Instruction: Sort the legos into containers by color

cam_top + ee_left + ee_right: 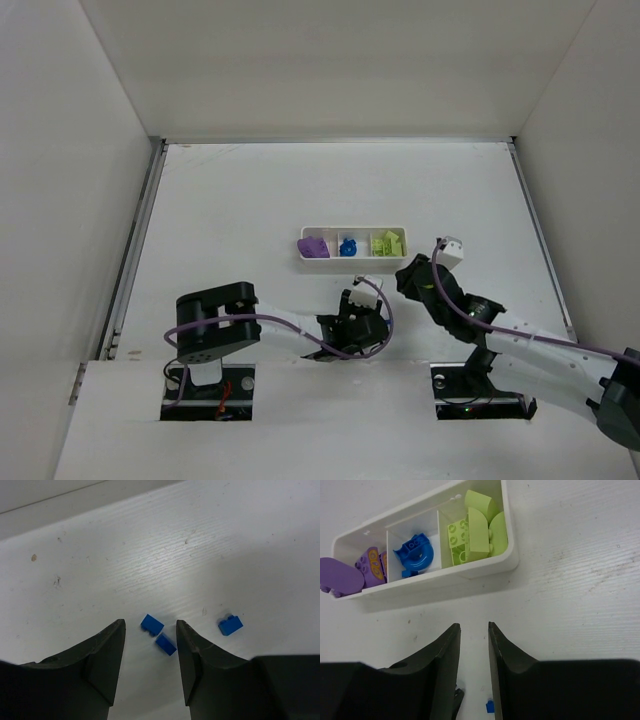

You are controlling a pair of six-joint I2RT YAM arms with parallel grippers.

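The white tray [350, 258] lies mid-table; it also shows in the right wrist view [485, 569]. Its left compartment holds purple pieces [342, 575], its middle one a blue piece [415, 552], its right one yellow-green blocks [475, 530]. Three tiny dark-blue bricks lie loose on the table: two [151, 624] [165, 644] between the tips of my open left gripper [150, 625], one [230, 625] just right of it. My left gripper [347, 333] hovers near the table's front and hides most of these bricks from above. My right gripper [473, 625] is open and empty, short of the tray's near wall.
White walls enclose the table on three sides. A metal rail [135, 250] runs along the left edge. One blue brick [490, 707] shows on the table below my right gripper's fingers. My right gripper [413, 275] sits just right of the tray's near right corner.
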